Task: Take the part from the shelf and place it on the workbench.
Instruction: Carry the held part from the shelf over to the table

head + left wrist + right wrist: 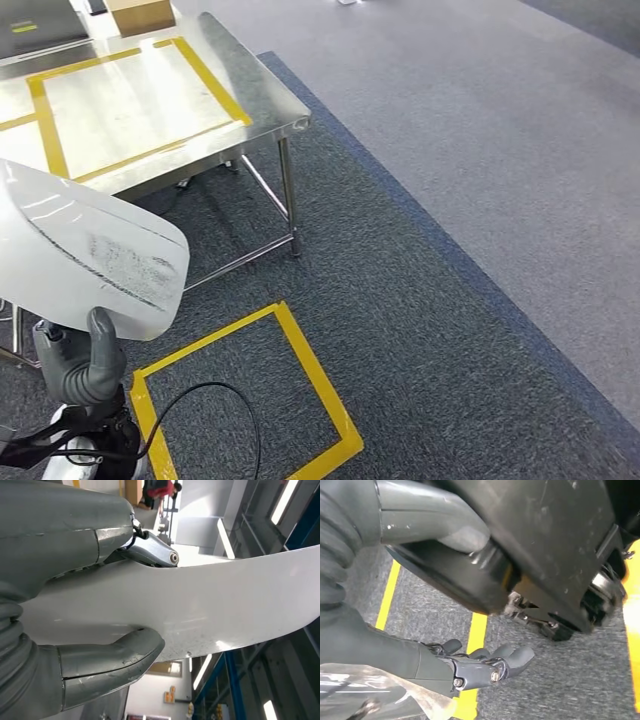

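Observation:
The part is a large white curved panel (pixel 83 250) with a scuffed grey patch, held up at the lower left of the head view. My left hand (pixel 79 365) grips its lower edge from beneath. The left wrist view shows the thumb (pixel 109 665) on one face of the panel (pixel 226 600) and the fingers (pixel 151 550) on the other. The steel workbench (pixel 256 95) stands ahead and to the left, its top marked with a yellow tape rectangle (pixel 211 85). My right hand (pixel 471 667) hangs over the carpet with fingers apart and nothing in it.
A cardboard box (pixel 140 15) and a dark device (pixel 38 25) sit at the far end of the bench. A yellow tape square (pixel 317 385) marks the dark carpet in front, with a black cable (pixel 226 395) looping over it. Lighter carpet (pixel 490 120) stretches to the right.

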